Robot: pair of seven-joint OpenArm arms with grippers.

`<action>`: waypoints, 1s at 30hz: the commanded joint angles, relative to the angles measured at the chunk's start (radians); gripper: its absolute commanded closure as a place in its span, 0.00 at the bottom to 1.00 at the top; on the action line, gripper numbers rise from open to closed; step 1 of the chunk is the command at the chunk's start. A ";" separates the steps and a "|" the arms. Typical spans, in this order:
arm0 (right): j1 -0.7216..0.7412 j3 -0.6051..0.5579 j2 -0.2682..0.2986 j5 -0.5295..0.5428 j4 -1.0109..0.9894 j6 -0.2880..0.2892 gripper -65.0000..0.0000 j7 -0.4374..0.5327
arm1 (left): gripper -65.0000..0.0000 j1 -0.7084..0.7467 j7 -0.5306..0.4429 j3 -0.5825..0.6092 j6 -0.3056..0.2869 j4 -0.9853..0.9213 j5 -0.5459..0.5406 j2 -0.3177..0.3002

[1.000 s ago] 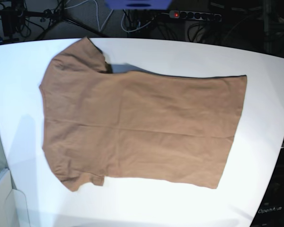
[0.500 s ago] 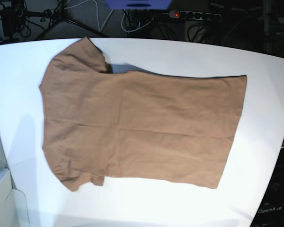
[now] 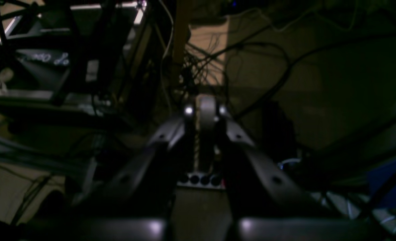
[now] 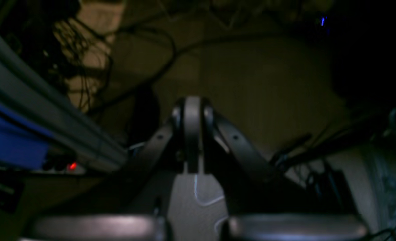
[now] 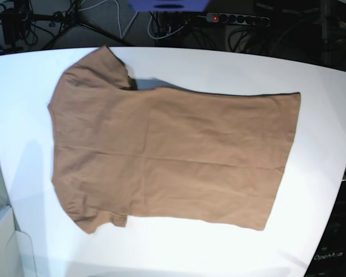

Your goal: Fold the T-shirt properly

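The tan T-shirt (image 5: 167, 153) lies spread flat on the white table (image 5: 230, 66) in the base view, collar end to the left, hem to the right, one sleeve at the top left and one at the bottom left. Neither arm shows in the base view. In the left wrist view my left gripper (image 3: 204, 110) is shut with nothing between its fingers, pointing at dim floor and cables. In the right wrist view my right gripper (image 4: 192, 108) is likewise shut and holds nothing. The shirt shows in neither wrist view.
Beyond the table's far edge lie cables, a power strip (image 5: 237, 19) with a red light, and a blue object (image 5: 168, 4). A pale box corner (image 5: 3, 242) stands at the lower left. A dark cabinet (image 5: 340, 248) stands at the right.
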 commanded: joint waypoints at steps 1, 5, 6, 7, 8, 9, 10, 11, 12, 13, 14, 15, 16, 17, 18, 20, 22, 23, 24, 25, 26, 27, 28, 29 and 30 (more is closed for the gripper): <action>-0.040 0.003 0.002 0.004 0.035 0.001 1.00 0.036 | 0.98 0.047 0.008 -0.003 0.003 0.072 -0.002 -0.004; -0.090 0.005 0.002 0.004 0.176 0.001 1.00 -0.004 | 0.98 0.124 0.175 -0.003 0.003 0.327 -0.004 -0.004; -0.101 0.005 0.004 0.005 0.219 -0.001 1.00 -0.024 | 0.98 0.139 0.217 -0.005 0.003 0.389 -0.004 -0.004; -0.112 0.005 0.004 0.005 0.265 -0.001 1.00 -0.055 | 0.98 0.153 0.255 -0.005 0.003 0.448 -0.004 -0.004; -0.127 0.005 0.005 0.007 0.325 -0.001 1.00 -0.090 | 0.98 0.170 0.304 -0.005 0.003 0.516 -0.004 -0.004; -0.144 0.005 0.005 0.007 0.392 -0.001 1.00 -0.136 | 0.98 0.183 0.352 -0.005 0.003 0.577 -0.004 -0.004; -0.164 0.005 0.005 0.007 0.460 -0.001 1.00 -0.179 | 0.98 0.194 0.392 -0.005 0.003 0.640 -0.004 -0.004; -0.184 0.005 0.007 0.005 0.541 -0.001 1.00 -0.231 | 0.98 0.205 0.439 -0.005 0.003 0.694 -0.004 -0.004; -0.205 0.005 0.007 0.005 0.619 0.001 1.00 -0.282 | 0.98 0.214 0.481 -0.005 0.003 0.741 -0.004 -0.004; -0.224 0.005 0.007 0.008 0.693 0.001 1.00 -0.320 | 0.98 0.216 0.515 -0.005 0.003 0.778 -0.004 -0.004; -0.244 0.005 0.007 0.010 0.768 0.001 1.00 -0.363 | 0.98 0.217 0.547 -0.005 0.003 0.809 -0.004 -0.004; -0.264 0.005 0.007 0.010 0.843 0.002 1.00 -0.403 | 0.98 0.217 0.581 -0.005 0.003 0.832 -0.004 -0.002; -0.278 0.005 0.007 0.010 0.898 0.002 1.00 -0.431 | 0.98 0.216 0.602 -0.008 0.003 0.844 -0.004 -0.002; -0.291 0.006 0.007 0.010 0.954 0.002 1.00 -0.455 | 0.98 0.214 0.620 -0.021 0.003 0.857 -0.004 -0.002; -0.301 0.006 0.004 0.010 0.998 0.002 1.00 -0.478 | 0.98 0.211 0.636 -0.035 0.003 0.861 -0.004 0.001; -0.310 0.000 0.002 0.013 1.078 0.002 0.96 -0.547 | 0.98 0.206 0.657 -0.061 0.003 0.866 -0.004 0.006; -0.305 -0.009 0.001 0.048 1.127 0.007 0.84 -0.618 | 0.98 0.205 0.660 -0.078 0.003 0.866 -0.004 0.007; -0.304 -0.023 0.001 0.070 1.144 0.008 0.76 -0.645 | 0.98 0.205 0.660 -0.083 0.003 0.866 -0.004 0.007; -0.296 -0.026 0.004 0.097 1.156 0.016 0.70 -0.661 | 0.98 0.205 0.660 -0.089 0.003 0.866 -0.004 0.006; -0.290 -0.030 0.005 0.134 1.172 0.031 0.64 -0.671 | 0.98 0.205 0.660 -0.100 0.003 0.866 -0.004 0.006; -0.285 -0.032 0.007 0.166 1.181 0.051 0.58 -0.681 | 0.98 0.205 0.660 -0.107 0.003 0.866 -0.004 0.006; -0.282 -0.032 0.007 0.203 1.187 0.076 0.54 -0.687 | 0.98 0.203 0.660 -0.117 0.003 0.866 -0.004 0.007; -0.279 -0.032 0.007 0.252 1.188 0.100 0.50 -0.688 | 0.98 0.203 0.660 -0.123 0.003 0.866 -0.004 0.007; -0.274 -0.032 0.005 0.295 1.190 0.117 0.48 -0.688 | 0.98 0.203 0.660 -0.126 0.003 0.866 -0.004 0.007; -0.270 -0.034 0.005 0.347 1.190 0.140 0.46 -0.688 | 0.98 0.203 0.660 -0.126 0.003 0.866 -0.004 0.007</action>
